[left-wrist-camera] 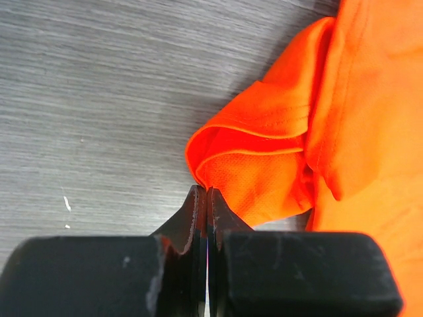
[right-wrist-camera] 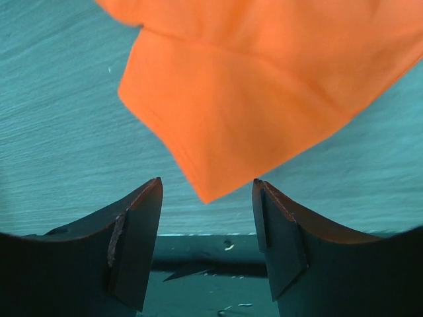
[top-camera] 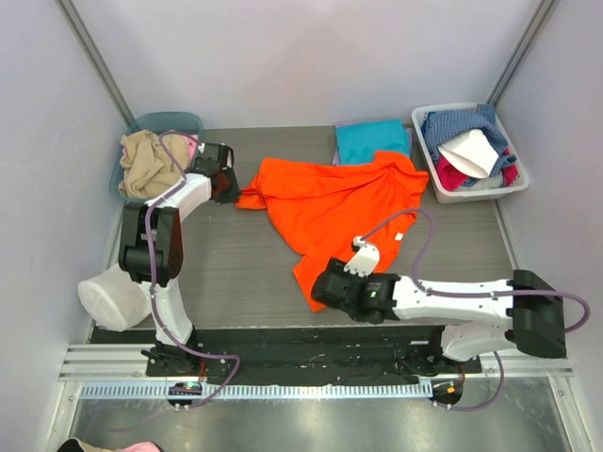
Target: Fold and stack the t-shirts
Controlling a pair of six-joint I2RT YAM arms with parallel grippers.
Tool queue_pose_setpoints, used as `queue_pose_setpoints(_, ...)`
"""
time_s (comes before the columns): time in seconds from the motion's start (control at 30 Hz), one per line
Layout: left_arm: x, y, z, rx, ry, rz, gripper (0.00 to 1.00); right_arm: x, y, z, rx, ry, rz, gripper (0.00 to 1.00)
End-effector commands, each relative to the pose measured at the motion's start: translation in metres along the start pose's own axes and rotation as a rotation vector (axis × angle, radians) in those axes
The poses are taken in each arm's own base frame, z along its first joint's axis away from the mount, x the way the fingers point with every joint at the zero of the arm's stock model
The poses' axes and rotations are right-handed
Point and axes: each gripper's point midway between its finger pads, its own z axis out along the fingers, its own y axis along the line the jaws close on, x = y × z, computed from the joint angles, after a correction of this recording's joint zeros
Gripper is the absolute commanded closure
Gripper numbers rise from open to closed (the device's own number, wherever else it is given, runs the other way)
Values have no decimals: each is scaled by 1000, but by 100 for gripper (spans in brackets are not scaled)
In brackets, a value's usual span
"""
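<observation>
The orange t-shirt [top-camera: 330, 202] is lying rumpled and unfolded across the middle of the tabletop [top-camera: 226, 273], one sleeve reaching toward the far left corner and its lower hem trailing toward the near edge. Both arms are working at opposite ends of it, which looks to me like a setup for pulling the cloth out flat before any folding begins.

The left gripper [left-wrist-camera: 202, 195] is sitting low by that left sleeve, its fingers [left-wrist-camera: 192, 218] pressed tightly together. The rolled cuff of the sleeve is touching the very tips, and the cloth is running on behind the right-hand finger. I cannot tell whether a thread of fabric is actually being pinched or whether the tips are only resting against it.

The right gripper [right-wrist-camera: 206, 181] is hanging near the near edge with its fingers [right-wrist-camera: 139, 218] spread wide apart and nothing held. The pointed bottom corner of the shirt is lying right in the gap between them, just short of the pads, so a small advance and a squeeze would probably catch it. The danger I am seeing is that the corner is thin and flat on the wood, so the fingers could close over it and miss.

A folded teal t-shirt [top-camera: 372, 141] is waiting at the far edge, partly tucked under the orange one's shoulder. I am guessing that is where the stack is growing. A white basket [top-camera: 471, 193] of mixed clothes is standing at the far right corner
</observation>
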Motion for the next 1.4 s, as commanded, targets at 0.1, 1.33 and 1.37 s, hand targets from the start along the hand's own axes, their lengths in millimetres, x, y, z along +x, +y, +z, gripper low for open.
queue_pose_setpoints(0.1, -9, -7, -26, 50, -35, 3, 100, 15, 26, -5, -42, -149, 331, 35)
queue_pose_setpoints(1.33, -7, -10, -31, 79, -34, 15, 100, 74, 11, 24, 11, -163, 383, 42)
queue_pose_setpoints(1.37, -6, -10, -30, 77, -32, 17, 100, 75, 11, 26, 11, -163, 379, 42)
